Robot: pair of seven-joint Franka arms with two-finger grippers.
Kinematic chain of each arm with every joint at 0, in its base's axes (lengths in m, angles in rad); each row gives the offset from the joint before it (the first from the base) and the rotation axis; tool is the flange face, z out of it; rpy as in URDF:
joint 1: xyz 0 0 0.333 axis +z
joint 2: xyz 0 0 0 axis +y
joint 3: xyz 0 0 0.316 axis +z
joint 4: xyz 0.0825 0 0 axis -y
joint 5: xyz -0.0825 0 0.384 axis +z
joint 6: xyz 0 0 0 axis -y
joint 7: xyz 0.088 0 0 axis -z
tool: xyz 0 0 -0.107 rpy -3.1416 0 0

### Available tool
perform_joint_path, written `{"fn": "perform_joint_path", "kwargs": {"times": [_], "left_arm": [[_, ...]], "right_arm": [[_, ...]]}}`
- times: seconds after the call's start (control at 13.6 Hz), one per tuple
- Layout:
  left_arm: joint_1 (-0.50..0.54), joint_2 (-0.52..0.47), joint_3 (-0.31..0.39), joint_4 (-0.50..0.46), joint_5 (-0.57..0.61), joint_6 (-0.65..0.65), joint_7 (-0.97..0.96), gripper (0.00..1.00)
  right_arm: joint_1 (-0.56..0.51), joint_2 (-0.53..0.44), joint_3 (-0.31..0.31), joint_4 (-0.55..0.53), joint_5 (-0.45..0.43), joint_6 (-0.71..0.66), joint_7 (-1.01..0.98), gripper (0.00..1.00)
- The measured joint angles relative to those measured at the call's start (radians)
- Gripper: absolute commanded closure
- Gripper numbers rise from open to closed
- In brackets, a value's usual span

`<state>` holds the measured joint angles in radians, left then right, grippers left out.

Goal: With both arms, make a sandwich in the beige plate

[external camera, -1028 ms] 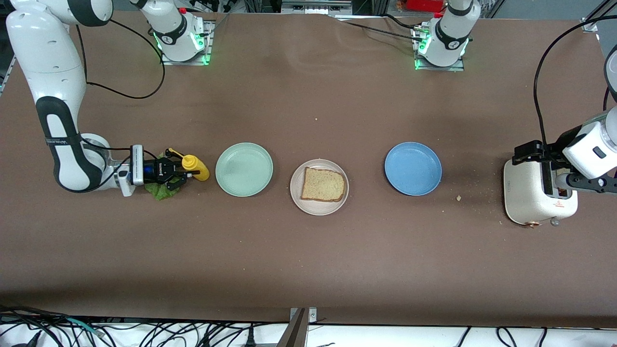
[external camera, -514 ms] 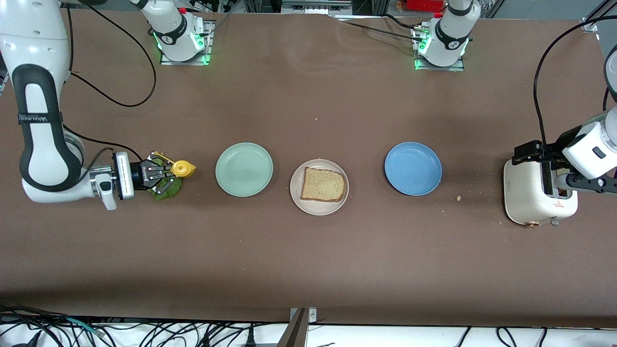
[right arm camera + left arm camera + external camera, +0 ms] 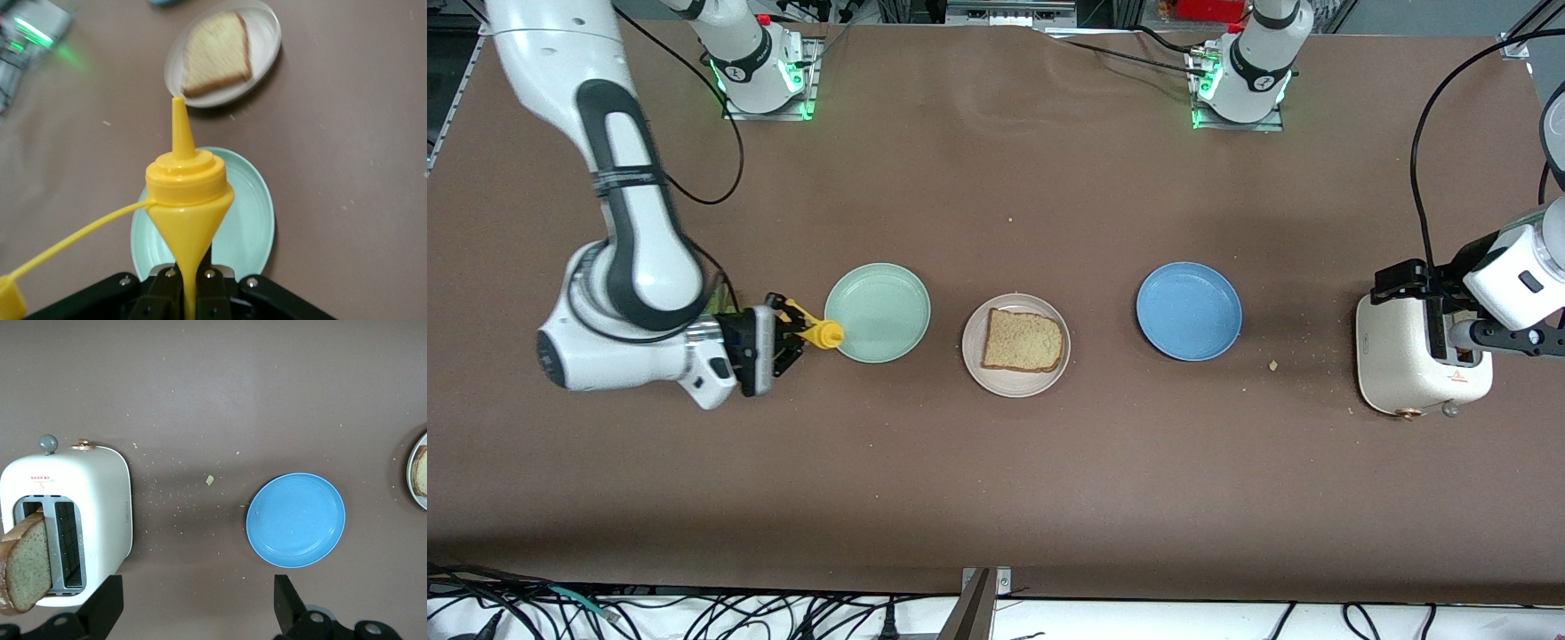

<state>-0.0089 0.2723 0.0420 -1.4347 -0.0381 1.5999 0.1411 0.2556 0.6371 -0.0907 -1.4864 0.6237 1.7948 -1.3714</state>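
Note:
The beige plate [image 3: 1014, 384] lies mid-table with one bread slice [image 3: 1023, 341] on it. Both also show in the right wrist view: the plate [image 3: 265, 47] and the slice [image 3: 213, 55]. My right gripper [image 3: 787, 338] is shut on a yellow mustard bottle [image 3: 820, 334], tilted with its nozzle at the edge of the mint-green plate [image 3: 880, 311]. In the right wrist view the bottle [image 3: 188, 193] fills the gripper [image 3: 190, 283]. My left gripper [image 3: 1463, 311] hangs open over the white toaster [image 3: 1396, 356]. A second bread slice [image 3: 27, 563] stands in the toaster's slot. The lettuce is partly in view behind my right arm.
A blue plate [image 3: 1189, 311] lies between the beige plate and the toaster, and shows in the left wrist view [image 3: 295, 520]. Crumbs lie on the brown table near the toaster [image 3: 100, 493]. The bottle's cap dangles on its strap [image 3: 73, 243].
My right arm has swung the mustard bottle from beside the lettuce toward the mint-green plate and tipped its nozzle that way. The lettuce is now mostly hidden. The left arm has not moved.

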Motion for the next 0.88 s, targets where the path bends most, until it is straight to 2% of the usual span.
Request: {"fn": "perform_joint_path", "kwargs": {"times": [0.44, 0.73, 0.88], "left_arm": [[0.000, 0.000, 0.000, -0.001, 0.000, 0.000, 0.000, 0.01], [0.000, 0.000, 0.000, -0.001, 0.000, 0.000, 0.000, 0.01], [0.000, 0.000, 0.000, -0.001, 0.000, 0.000, 0.000, 0.01]], "right_arm": [[0.233, 0.001, 0.004, 0.096, -0.411, 0.049, 0.552, 1.00], [0.376, 0.002, 0.005, 0.111, -0.654, 0.049, 0.781, 1.00], [0.455, 0.003, 0.007, 0.111, -0.818, 0.049, 0.881, 1.00]]}}
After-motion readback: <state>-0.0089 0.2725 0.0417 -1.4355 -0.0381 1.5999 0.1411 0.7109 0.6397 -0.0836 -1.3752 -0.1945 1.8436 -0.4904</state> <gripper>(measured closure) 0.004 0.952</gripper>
